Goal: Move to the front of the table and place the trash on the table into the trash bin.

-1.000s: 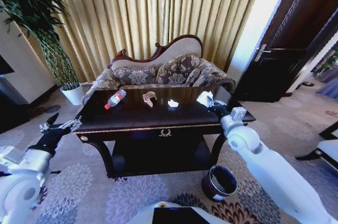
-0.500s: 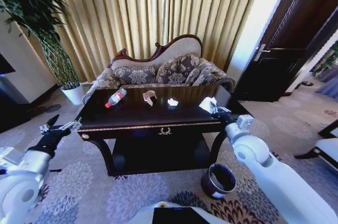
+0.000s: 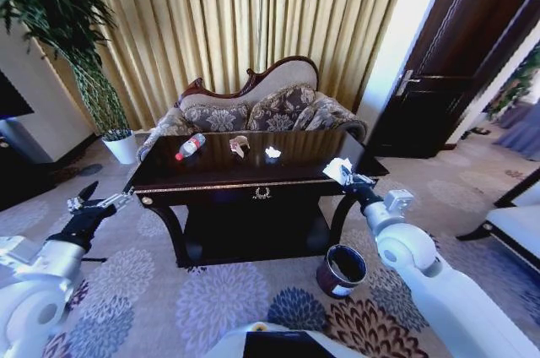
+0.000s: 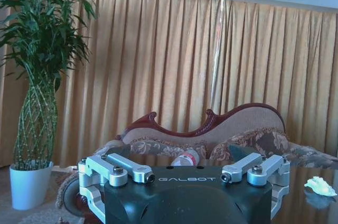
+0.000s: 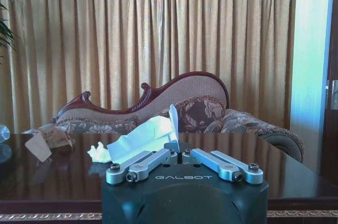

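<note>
The right gripper (image 3: pixel 346 177) pinches a white paper wad (image 5: pixel 141 137) at the table's (image 3: pixel 253 182) right front corner; the trash bin (image 3: pixel 341 270) stands on the carpet below it. Its wrist view shows a tan wrapper (image 5: pixel 48 138) and another wad (image 5: pixel 98 153) beyond. The left gripper (image 3: pixel 99 203) hangs spread, left of the table; its wrist view catches the bottle (image 4: pixel 184 158).

Gold pleated curtains (image 3: pixel 253 12), ornate sofa (image 3: pixel 253 109), floral carpet (image 3: pixel 211 299), dark door (image 3: pixel 456 62).
</note>
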